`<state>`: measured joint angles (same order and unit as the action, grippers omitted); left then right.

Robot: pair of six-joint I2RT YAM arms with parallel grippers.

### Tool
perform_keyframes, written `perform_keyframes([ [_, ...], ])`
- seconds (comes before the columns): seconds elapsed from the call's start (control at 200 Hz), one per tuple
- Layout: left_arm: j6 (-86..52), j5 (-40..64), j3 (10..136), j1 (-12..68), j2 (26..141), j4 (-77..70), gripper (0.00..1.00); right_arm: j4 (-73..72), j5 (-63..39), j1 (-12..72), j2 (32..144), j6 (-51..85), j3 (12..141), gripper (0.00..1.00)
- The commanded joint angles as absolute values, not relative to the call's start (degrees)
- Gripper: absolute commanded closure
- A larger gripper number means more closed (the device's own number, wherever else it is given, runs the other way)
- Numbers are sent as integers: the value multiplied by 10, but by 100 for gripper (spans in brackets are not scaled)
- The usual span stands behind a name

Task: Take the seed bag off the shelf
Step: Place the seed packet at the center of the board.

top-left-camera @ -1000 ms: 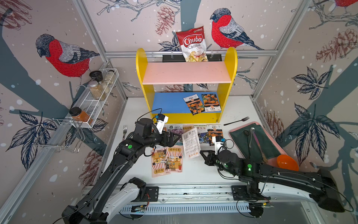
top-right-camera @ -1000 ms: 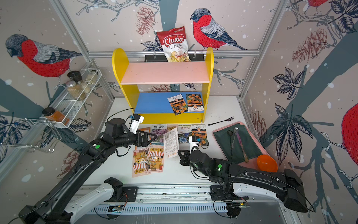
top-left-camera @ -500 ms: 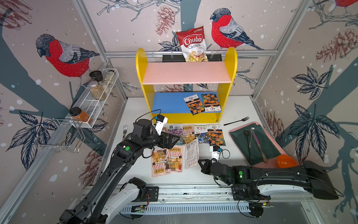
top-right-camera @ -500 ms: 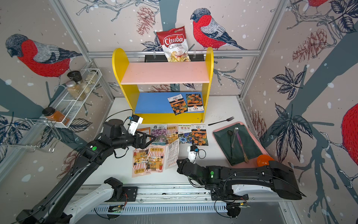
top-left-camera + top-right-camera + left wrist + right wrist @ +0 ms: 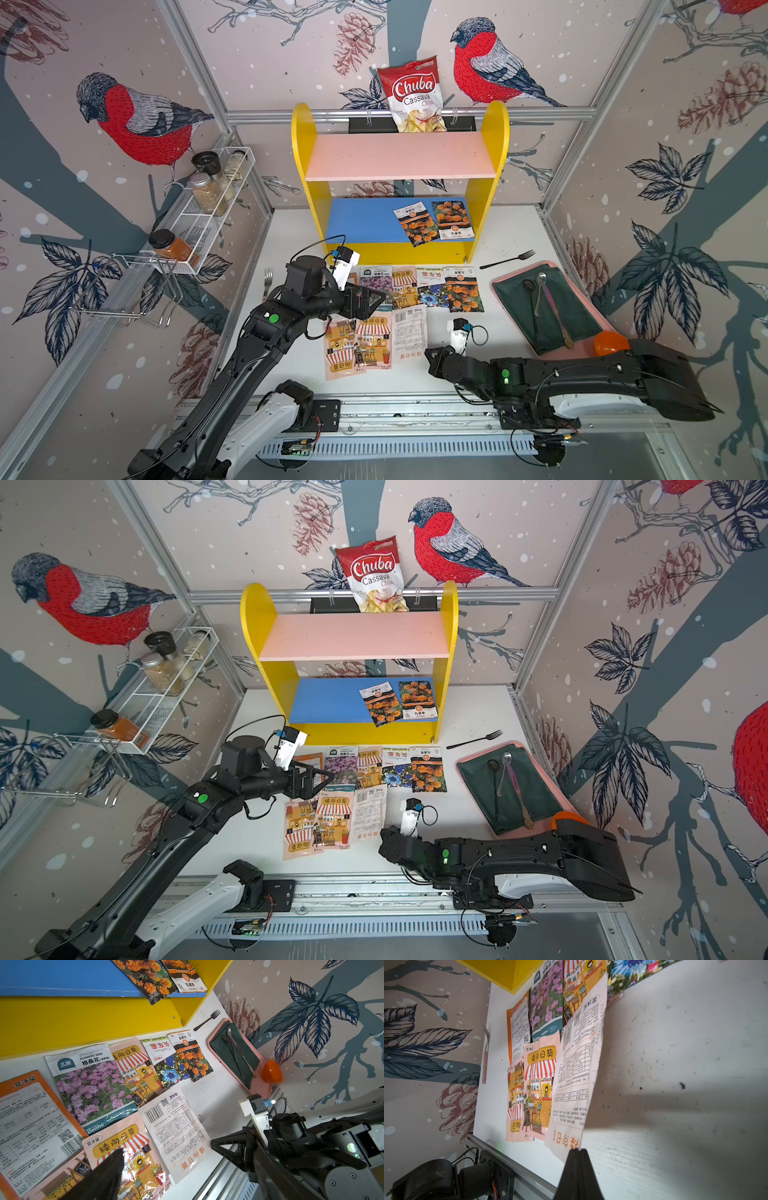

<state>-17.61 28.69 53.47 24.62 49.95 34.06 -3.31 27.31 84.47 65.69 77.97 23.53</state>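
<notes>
Left gripper hangs over the row of loose packets just in front of the shelf, jaws spread wide with nothing in them. Its wrist view catches both fingers, blurred at the bottom edge.

Right gripper sits low by the near table edge with its fingers pressed together. Its tip is right at the corner of the face-down packet, touching or just short, can't tell.

Two seed bags lie side by side at the right end of the blue lower board. The left seed bag pokes out over the front edge, and the right seed bag lies close beside the yellow side panel. The rest of that board is bare.

The chips bag stands behind the shelf, its bottom hidden by the pink board. The orange bowl is half hidden behind the right arm. Bare white table runs between the face-down packet and the tray.
</notes>
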Motion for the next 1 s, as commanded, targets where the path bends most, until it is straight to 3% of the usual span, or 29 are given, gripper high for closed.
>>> perform_keyframes([
  [0.0,-169,292,534,245,498,340,3,-25,275,853,671,793,239,100],
  [0.505,-177,295,517,245,484,331,3,39,300,881,762,846,272,99],
  [0.555,-178,296,516,245,482,330,3,36,303,884,765,852,272,91],
  [0.84,-179,296,515,245,478,330,3,63,311,887,784,850,292,70],
  [0.995,-183,295,515,245,479,327,3,92,321,889,783,849,305,44],
])
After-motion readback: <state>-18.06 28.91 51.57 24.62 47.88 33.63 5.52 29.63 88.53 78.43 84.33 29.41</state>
